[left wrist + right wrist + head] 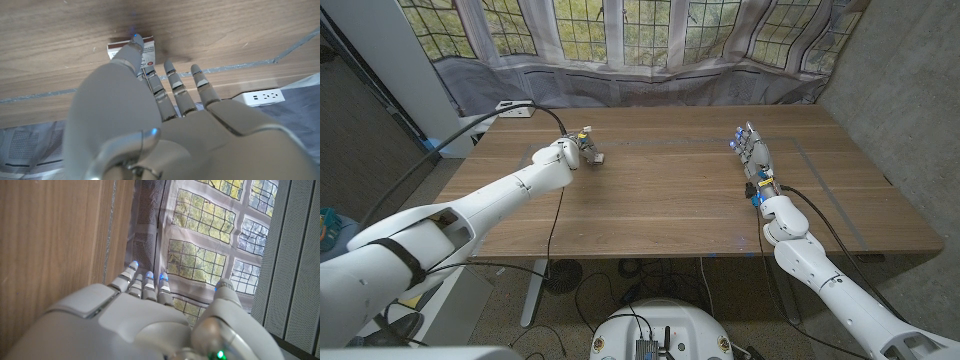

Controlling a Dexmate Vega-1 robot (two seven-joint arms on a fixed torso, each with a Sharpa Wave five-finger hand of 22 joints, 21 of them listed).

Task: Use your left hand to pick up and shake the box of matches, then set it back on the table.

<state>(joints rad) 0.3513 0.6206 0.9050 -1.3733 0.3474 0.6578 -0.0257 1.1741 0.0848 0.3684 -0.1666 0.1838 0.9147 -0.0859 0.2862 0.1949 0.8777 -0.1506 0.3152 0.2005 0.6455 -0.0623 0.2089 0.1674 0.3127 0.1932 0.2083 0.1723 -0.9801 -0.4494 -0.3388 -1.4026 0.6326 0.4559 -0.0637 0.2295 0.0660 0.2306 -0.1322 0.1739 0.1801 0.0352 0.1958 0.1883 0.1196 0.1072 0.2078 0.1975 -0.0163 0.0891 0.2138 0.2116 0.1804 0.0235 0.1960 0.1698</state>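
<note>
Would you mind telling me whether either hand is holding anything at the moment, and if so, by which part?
One thing is held. The left hand grips the matchbox between its thumb and fingertips. The right hand holds nothing.

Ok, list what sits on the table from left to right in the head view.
Left hand → box of matches → right hand.
</note>
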